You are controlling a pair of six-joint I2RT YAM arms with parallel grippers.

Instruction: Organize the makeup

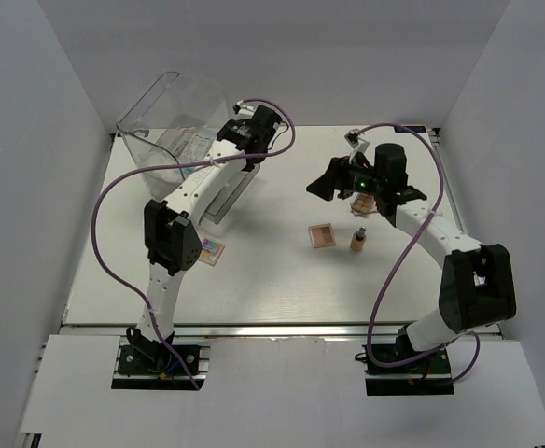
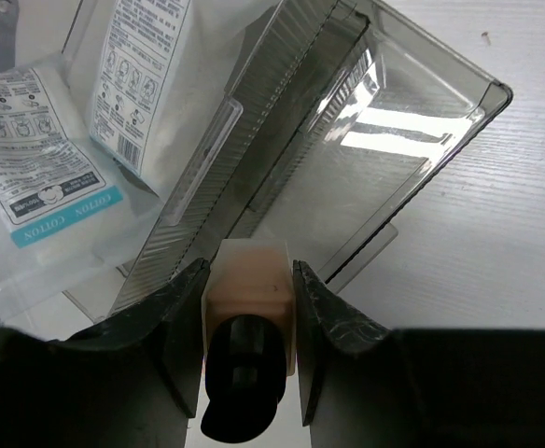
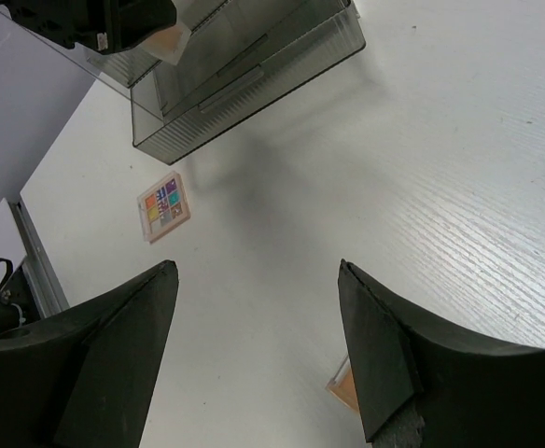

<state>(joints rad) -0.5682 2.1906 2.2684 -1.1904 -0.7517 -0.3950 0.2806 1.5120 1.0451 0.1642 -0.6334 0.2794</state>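
My left gripper (image 2: pixel 249 271) is shut on a tan dark-capped bottle (image 2: pixel 250 299) and holds it over the pulled-out clear drawer (image 2: pixel 394 121); from above it is by the drawer box (image 1: pixel 218 155). Two clear packets with white contents (image 2: pixel 39 159) (image 2: pixel 142 84) lie to its left inside the clear box. My right gripper (image 3: pixel 256 271) is open and empty above the table (image 1: pixel 321 185). A second tan bottle (image 1: pixel 358 241) stands beside a tan palette (image 1: pixel 322 235). A colourful palette (image 1: pixel 212 249) lies near the left arm and also shows in the right wrist view (image 3: pixel 163 206).
The large clear plastic box (image 1: pixel 174 117) stands at the back left, its drawer (image 1: pixel 224 191) pulled out toward the middle. Another palette (image 1: pixel 364 205) lies partly hidden under the right arm. A palette corner (image 3: pixel 341 387) shows by the right finger. White walls enclose the table.
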